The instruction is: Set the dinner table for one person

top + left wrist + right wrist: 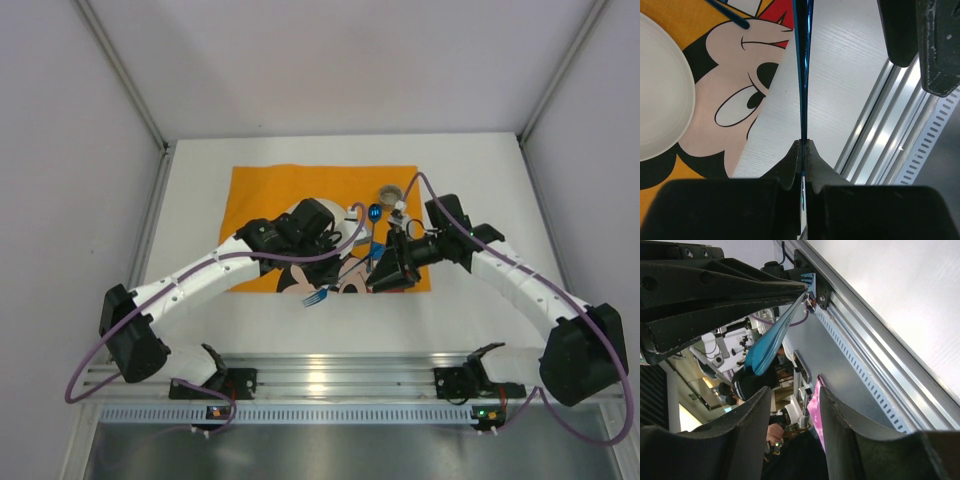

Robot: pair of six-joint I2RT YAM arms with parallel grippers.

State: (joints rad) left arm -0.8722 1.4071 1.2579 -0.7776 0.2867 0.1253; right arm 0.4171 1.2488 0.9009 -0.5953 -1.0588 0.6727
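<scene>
The white dinner table [470,310] carries an orange Mickey Mouse mat [260,190]. My left gripper [335,262] hovers over the mat's near edge. It is shut on a thin blue utensil [802,75], whose tip [318,297] points at the near rail. In the left wrist view the gripper [802,142] pinches it edge-on. A white plate [660,85] lies on the mat to the left. My right gripper [385,272] is close beside it, open and empty [795,395]. The held utensil [767,342] shows in the right wrist view.
A small cup [390,192] and a blue spoon [374,212] sit at the mat's far right. Another blue utensil handle [727,12] lies on the mat. The silver rail [330,375] runs along the near edge. Grey walls enclose the table.
</scene>
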